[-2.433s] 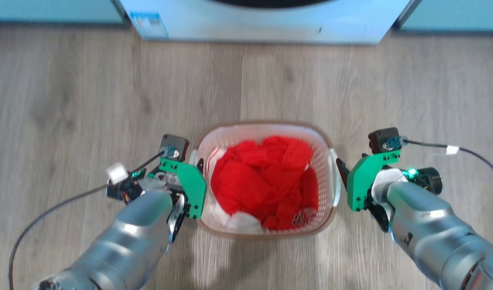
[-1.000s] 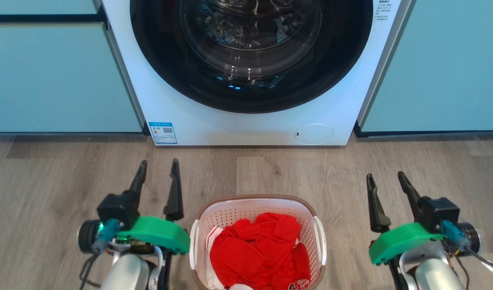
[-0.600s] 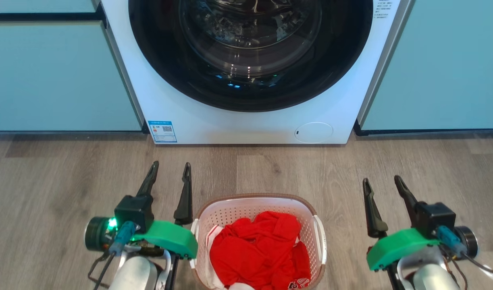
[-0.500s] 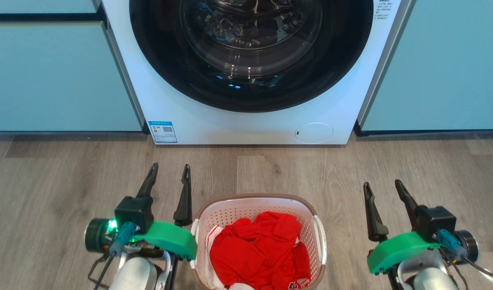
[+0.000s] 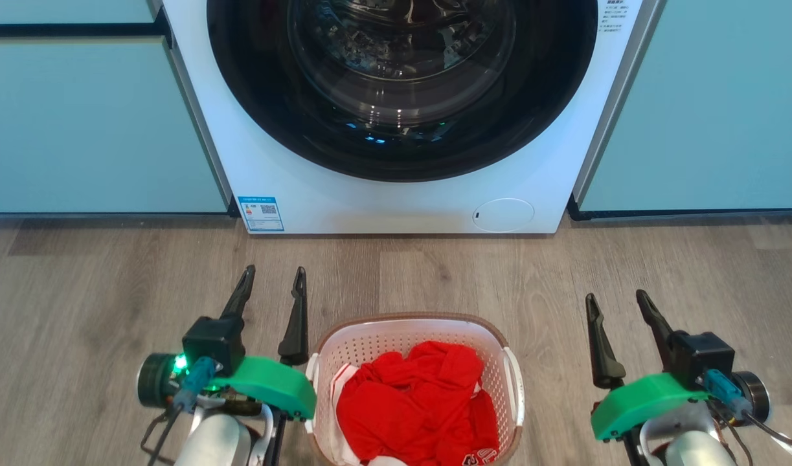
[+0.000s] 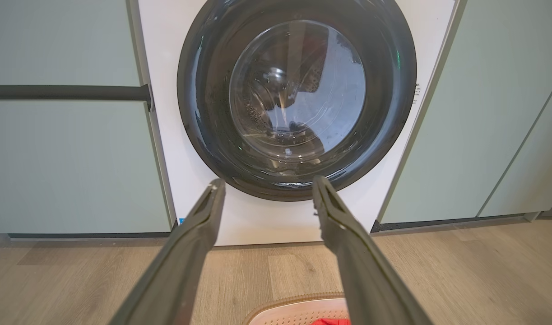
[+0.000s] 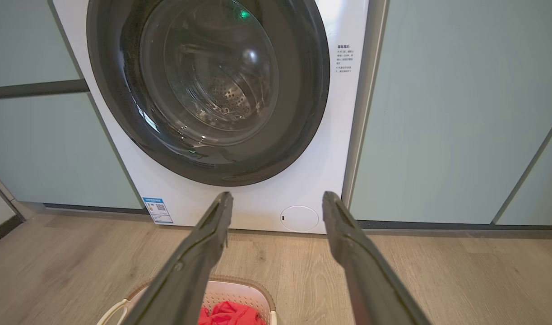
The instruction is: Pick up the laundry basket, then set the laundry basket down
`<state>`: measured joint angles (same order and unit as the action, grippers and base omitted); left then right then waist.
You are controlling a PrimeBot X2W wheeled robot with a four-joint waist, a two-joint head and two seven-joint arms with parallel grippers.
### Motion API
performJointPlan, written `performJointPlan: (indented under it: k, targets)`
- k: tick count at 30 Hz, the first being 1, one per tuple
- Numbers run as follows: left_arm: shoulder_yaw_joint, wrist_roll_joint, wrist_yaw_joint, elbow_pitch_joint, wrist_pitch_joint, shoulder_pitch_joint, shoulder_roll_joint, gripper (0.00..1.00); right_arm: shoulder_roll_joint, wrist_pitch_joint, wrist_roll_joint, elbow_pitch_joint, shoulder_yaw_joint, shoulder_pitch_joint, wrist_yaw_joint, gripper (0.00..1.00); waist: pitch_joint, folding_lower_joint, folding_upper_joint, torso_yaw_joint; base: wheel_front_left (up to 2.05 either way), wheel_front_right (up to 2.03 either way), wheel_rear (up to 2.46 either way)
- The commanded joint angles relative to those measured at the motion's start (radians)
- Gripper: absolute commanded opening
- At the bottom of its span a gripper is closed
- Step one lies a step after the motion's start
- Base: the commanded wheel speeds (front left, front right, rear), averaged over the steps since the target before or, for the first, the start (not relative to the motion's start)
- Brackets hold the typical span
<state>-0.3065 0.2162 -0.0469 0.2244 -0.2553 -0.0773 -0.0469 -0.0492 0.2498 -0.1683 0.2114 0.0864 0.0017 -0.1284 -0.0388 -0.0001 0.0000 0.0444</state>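
Basket: the laundry basket [image 5: 405, 340] stands on the wood floor [image 5: 78, 291] at the bottom middle of the head view, between the two grippers. Its near end is cut off by the frame edge.
Contents: red clothes [image 5: 412, 408] are heaped inside, with a little white cloth at the left and near edges.
Handles: two white ones, one on each short side.
Left gripper [image 5: 274, 270]: its fingers are spread with nothing between them. It is just beside the basket's left handle, and contact cannot be told.
Right gripper [image 5: 616, 296]: its fingers are spread and empty. It is well apart from the right handle, with bare floor between.
Open room: a band of bare floor lies between the basket's far rim and the washer [image 5: 402, 207]. More bare floor lies outward of each gripper.
Edges: the washer's base meets the floor, and pale green cabinets [image 5: 91, 123] flank it on both sides.
Count: one basket, one washer, two grippers, four fingers.
Head view: both handles and most of the heap.
Left wrist view: the basket's far rim with a sliver of red, and a dark bar across the left cabinet.
Right wrist view: the basket's far end with one handle, the drum's perforations, and printed text on the washer front.
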Motion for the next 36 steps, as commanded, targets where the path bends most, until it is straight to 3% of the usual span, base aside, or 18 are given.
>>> performJointPlan:
  k: [1, 13, 14, 18, 36]
  targets:
    - [0.038, 0.013, 0.002, -0.036, -0.006, -0.027, -0.003, 1.00, -0.001, 0.012, 0.000, -0.033, 0.016, -0.030, -0.002, 1.00, -0.001, 0.0001, 0.0000, 0.001, 0.00, 0.00, 0.00]
    - [0.035, 0.036, 0.001, -0.033, -0.006, -0.022, -0.003, 1.00, -0.001, 0.012, -0.010, -0.014, 0.016, -0.033, -0.002, 1.00, -0.003, 0.0001, 0.0000, 0.003, 0.00, 0.00, 0.00]
    - [-0.001, 0.032, 0.003, 0.000, 0.000, 0.001, 0.000, 0.00, 0.000, 0.000, -0.009, 0.012, -0.002, 0.000, 0.000, 0.00, -0.003, 0.0001, 0.0000, 0.003, 0.00, 0.00, 0.00]
    - [-0.007, 0.035, 0.003, 0.062, 0.001, 0.038, 0.000, 0.00, 0.002, -0.004, -0.013, 0.076, 0.007, 0.026, 0.000, 0.00, -0.003, 0.0001, 0.0000, 0.003, 0.00, 0.00, 0.00]
    - [0.041, 0.230, 0.027, 0.057, 0.043, 0.029, -0.008, 0.00, -0.007, -0.043, -0.217, 0.069, -0.009, 0.008, 0.000, 0.00, 0.003, 0.0001, 0.0000, -0.004, 0.00, 0.00, 0.00]
